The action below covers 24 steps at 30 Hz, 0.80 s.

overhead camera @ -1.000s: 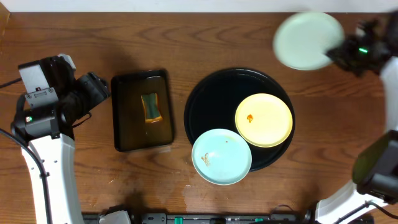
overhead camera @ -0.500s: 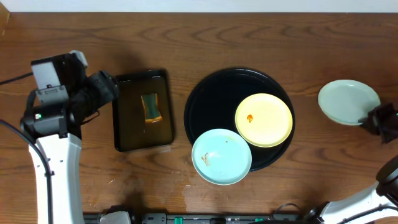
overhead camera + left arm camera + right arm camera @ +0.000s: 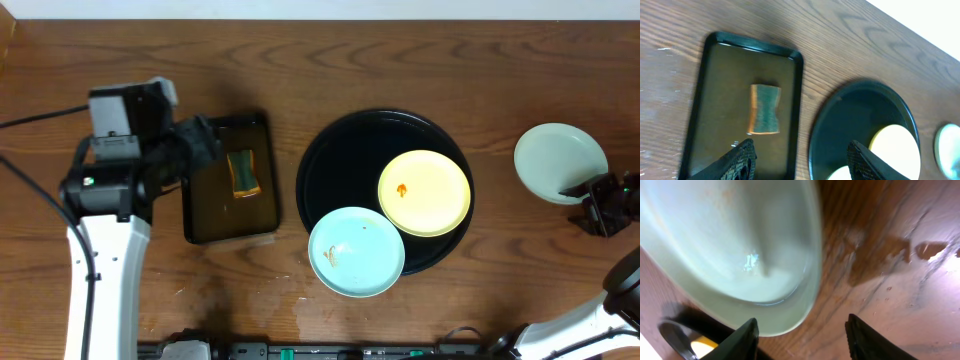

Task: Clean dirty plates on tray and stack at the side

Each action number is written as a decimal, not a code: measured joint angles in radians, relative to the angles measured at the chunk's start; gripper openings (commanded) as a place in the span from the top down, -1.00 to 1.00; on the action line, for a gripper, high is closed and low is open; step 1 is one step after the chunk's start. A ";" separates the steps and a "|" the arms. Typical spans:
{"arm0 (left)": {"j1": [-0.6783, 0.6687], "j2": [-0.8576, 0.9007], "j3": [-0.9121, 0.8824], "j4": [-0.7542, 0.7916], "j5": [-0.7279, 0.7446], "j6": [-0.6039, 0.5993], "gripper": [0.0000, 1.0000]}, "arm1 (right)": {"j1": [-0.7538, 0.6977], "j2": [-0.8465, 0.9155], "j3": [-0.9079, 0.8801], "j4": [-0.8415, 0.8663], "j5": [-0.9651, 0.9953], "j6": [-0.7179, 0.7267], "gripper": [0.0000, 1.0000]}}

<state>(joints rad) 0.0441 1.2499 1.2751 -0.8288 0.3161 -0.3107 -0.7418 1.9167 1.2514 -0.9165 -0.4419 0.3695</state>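
Right gripper (image 3: pixel 801 332) wide at mint plate (image 3: pixel 560 162) on table (image 3: pixel 400 60), right: back off without nudging it. Left gripper (image 3: pixel 800 155) wide near sponge (image 3: pixel 764 116).

1 sponge (image 3: pixel 243 172) lies in the rectangular tray (image 3: pixel 213 218) on the table (image 3: pixel 300 60).

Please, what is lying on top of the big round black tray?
Two plates: the yellow plate sits at the right side of the tray; the mint-blue plate overhangs the rim on the robot's side. What lies beneath them is covered.
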 measured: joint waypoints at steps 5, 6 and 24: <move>-0.085 0.058 0.000 0.008 0.000 0.000 -0.20 | 0.035 -0.066 -0.002 0.000 -0.028 -0.093 -0.04; -0.105 0.080 0.000 0.012 0.000 0.000 -0.20 | 0.052 -0.098 -0.002 0.000 -0.036 -0.120 -0.01; -0.424 0.339 0.001 0.268 0.000 0.136 0.03 | 0.753 -0.231 0.003 0.060 0.339 -0.245 0.24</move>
<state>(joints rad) -0.3798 1.5890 1.2762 -0.5610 0.3161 -0.1745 0.0109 1.6855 1.2541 -0.8566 -0.1032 0.1246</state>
